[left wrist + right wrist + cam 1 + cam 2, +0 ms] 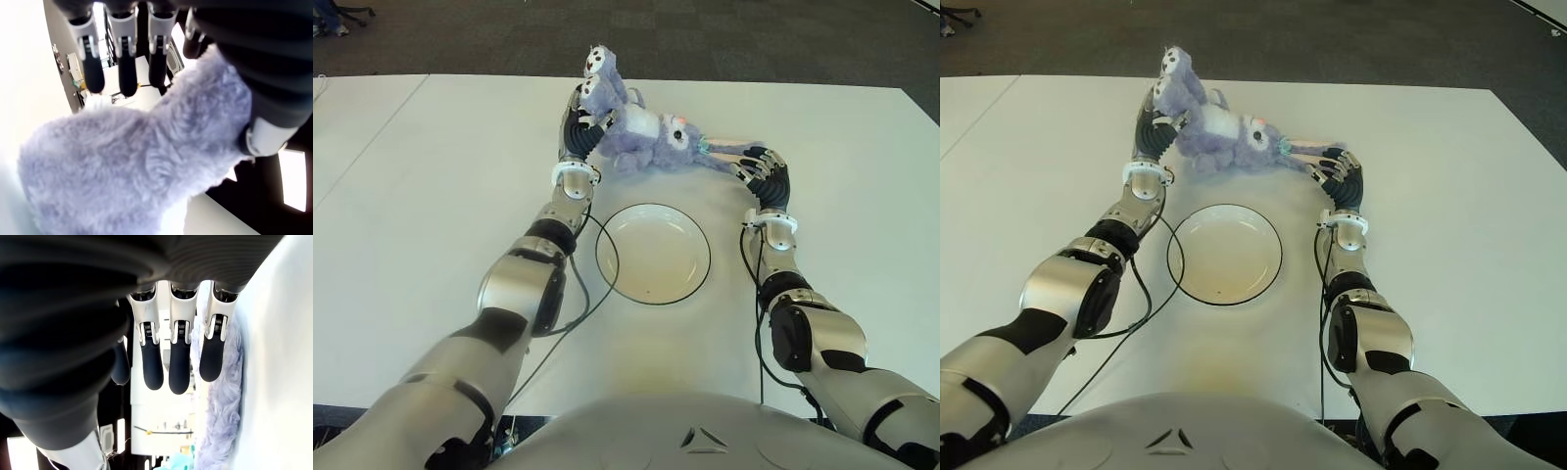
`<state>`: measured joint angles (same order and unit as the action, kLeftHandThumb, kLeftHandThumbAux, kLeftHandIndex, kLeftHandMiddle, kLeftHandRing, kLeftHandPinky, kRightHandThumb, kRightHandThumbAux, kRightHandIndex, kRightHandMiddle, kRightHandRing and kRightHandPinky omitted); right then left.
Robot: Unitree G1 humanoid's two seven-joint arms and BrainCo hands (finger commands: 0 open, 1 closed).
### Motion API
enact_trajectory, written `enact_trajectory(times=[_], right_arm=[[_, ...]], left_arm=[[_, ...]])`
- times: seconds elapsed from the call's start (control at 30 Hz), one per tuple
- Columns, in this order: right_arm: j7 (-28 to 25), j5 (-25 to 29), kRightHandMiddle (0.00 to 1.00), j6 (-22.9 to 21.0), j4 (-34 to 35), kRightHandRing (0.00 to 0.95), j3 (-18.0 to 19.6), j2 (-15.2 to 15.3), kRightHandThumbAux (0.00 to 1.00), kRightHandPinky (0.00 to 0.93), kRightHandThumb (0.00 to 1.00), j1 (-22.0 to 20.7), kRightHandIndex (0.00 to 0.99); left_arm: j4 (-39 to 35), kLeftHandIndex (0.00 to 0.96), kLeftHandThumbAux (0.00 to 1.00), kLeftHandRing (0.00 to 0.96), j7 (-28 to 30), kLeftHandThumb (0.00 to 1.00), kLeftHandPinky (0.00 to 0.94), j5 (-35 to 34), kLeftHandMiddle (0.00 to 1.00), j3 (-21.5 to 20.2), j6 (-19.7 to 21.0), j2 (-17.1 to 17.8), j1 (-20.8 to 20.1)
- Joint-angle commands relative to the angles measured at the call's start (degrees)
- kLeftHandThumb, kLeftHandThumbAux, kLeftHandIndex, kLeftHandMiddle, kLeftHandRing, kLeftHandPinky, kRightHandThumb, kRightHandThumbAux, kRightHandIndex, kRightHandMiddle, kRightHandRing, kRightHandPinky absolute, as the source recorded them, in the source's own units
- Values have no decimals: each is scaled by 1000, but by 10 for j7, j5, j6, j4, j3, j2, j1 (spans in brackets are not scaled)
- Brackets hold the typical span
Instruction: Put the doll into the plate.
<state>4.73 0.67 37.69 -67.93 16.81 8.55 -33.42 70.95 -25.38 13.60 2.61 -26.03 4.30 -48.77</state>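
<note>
Doll (pixel 641 137), a purple-grey plush with a white belly, lies across the far middle of the white table (pixel 421 196), beyond the plate (pixel 653 253) and not in it. Its two round paws or feet, with pale pads, rise at the robot's left end; its head, with a small pink mark, points toward the right, and its long ears trail along the table toward the right hand. Left hand (pixel 579 116) is at the doll's raised end, its dark fingers (pixel 122 73) reaching along one side of the plush and the thumb pressing the other side, so that the fur is pinched between them; the left wrist view shows the plush filling the space under the palm. Right hand (pixel 756 164) is at the tips of the trailing ears, palm turned sideways; in the right wrist view its fingers (pixel 178 367) hang straight and spread, with the plush strip just beside them and nothing clasped. Plate, a shallow white dish with a dark rim, sits empty on the table between the two forearms, nearer the robot than the doll. Thin black cables (pixel 582 284) run along each forearm, and the left one loops onto the table beside the plate.
</note>
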Motion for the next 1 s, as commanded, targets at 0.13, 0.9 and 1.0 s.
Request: enact_trajectory(times=[0.13,0.9,1.0], right_arm=[[6,0,307,-22,-87,312,2,-58,851,336,130,150,282],[6,2,300,-25,-88,306,5,-58,860,336,125,149,273],[4,4,301,-24,-88,308,7,-58,864,339,127,148,274]], left_arm=[[11,68,568,233,29,227,249,8,195,17,-11,-20,7],[-39,110,641,264,73,319,287,-4,239,38,-53,-53,62],[-38,118,646,271,84,346,301,-11,246,32,-58,-57,60]])
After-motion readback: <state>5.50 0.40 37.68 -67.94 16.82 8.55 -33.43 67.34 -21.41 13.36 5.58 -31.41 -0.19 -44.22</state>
